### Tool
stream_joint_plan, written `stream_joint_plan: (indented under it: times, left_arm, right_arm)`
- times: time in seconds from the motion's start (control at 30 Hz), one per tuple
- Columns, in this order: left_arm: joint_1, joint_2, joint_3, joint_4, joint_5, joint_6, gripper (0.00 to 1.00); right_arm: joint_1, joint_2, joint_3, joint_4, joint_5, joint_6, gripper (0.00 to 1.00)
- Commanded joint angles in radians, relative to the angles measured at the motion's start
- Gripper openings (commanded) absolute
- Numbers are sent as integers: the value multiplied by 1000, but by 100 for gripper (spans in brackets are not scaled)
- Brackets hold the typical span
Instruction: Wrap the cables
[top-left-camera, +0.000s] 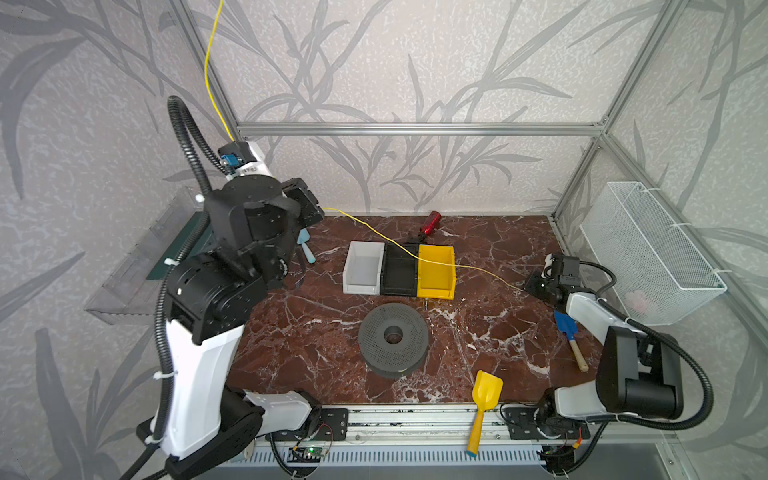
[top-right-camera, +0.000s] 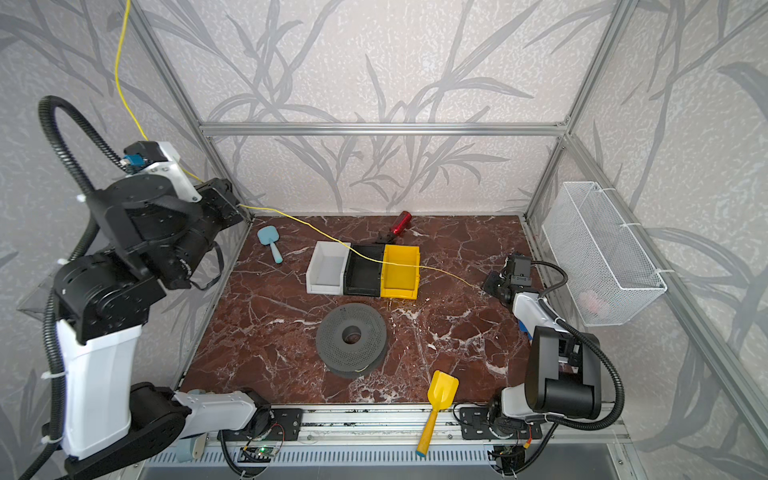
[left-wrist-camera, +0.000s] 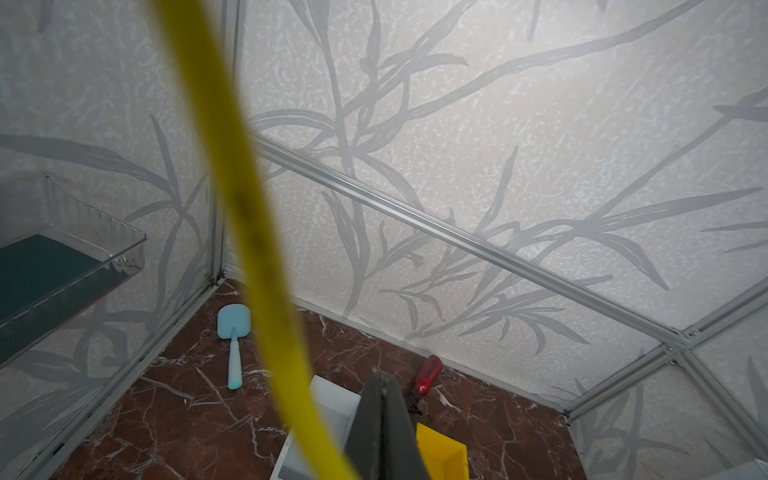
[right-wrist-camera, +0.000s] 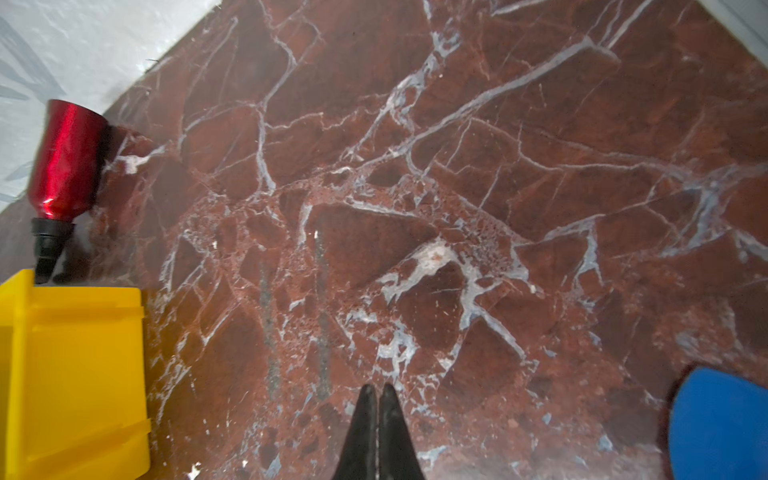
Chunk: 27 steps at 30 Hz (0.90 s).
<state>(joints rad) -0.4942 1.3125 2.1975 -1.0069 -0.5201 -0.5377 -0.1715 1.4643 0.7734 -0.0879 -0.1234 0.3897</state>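
The left arm (top-left-camera: 195, 365) is raised high, with its wrist folded toward the rear-left corner, so that the left gripper (left-wrist-camera: 382, 379) is carried well above the table. Its jaws are seen pressed together. The right arm (top-left-camera: 636, 374) is folded low, and the right gripper (right-wrist-camera: 378, 388) is held just above the surface, jaws likewise together.

The enclosure is lined with grey leaf-patterned wallpaper (top-left-camera: 415, 62) inside an aluminium frame (top-left-camera: 415, 129). The table (top-left-camera: 291, 332) is finished in red-brown marble with white veining.

The cable (top-left-camera: 399, 246), a thin yellow wire, is strung through the air from the left gripper, over the bins, to the tips of the right gripper. A further run rises past the left wrist and leaves the top of both top views. Whether it is pinched by either gripper cannot be told.

A white mesh basket (top-left-camera: 648, 249) is hung on the right wall. A grey perforated spool (top-left-camera: 392, 336) lies flat at the centre. Behind it, a white bin (top-left-camera: 365, 270), a black bin (top-left-camera: 399, 274) and a yellow bin (top-left-camera: 436, 282) are set touching in a row. A yellow plastic shovel (top-left-camera: 487, 390) overhangs the front edge. A red metallic bottle (top-left-camera: 430, 222) lies by the rear wall.
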Motion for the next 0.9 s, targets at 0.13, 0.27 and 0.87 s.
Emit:
stream_joint_plan:
  times: [0.13,0.27,0.87]
  left_arm:
    - [241,10,-110,24,371,-117,0]
    - [387,50,-81,2,600,-132,0]
    - [677,72,-113,115,879,-172,0]
  right_arm:
    - [-45,51,27,-21,169,-44,0]
    - [-53,110,39,-6,173,-41,0]
    - [-79,191,100,-37,144,-67,0]
